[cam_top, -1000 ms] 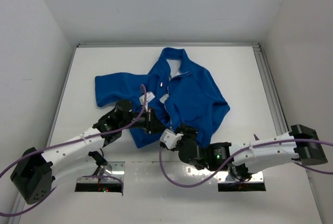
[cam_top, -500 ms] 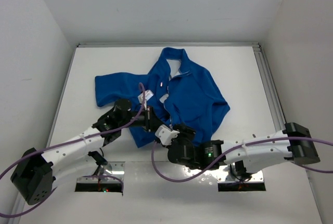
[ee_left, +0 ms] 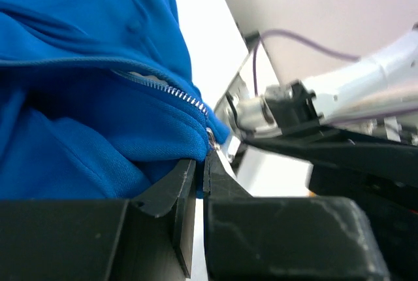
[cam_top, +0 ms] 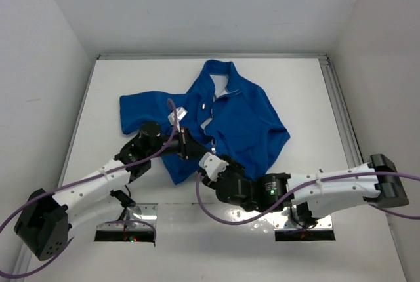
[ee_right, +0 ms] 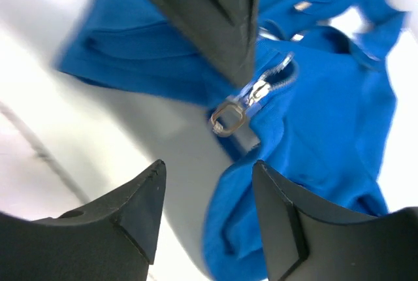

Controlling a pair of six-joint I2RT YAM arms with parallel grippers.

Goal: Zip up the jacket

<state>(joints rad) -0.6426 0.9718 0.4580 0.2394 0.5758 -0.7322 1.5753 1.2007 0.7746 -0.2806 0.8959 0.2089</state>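
Right hand (ee_right: 208,165) shifted left, toward jacket (cam_top: 243,121)

Jacket (cam_top: 243,118) on table (cam_top: 302,85), left gripper (cam_top: 190,145) at hem, right gripper (cam_top: 209,164) nearer

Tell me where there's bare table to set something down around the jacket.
Bare table lies between the jacket and the right rail, and in the far left corner beyond the sleeve. Crowded: the near hem, where the left arm and right arm meet.
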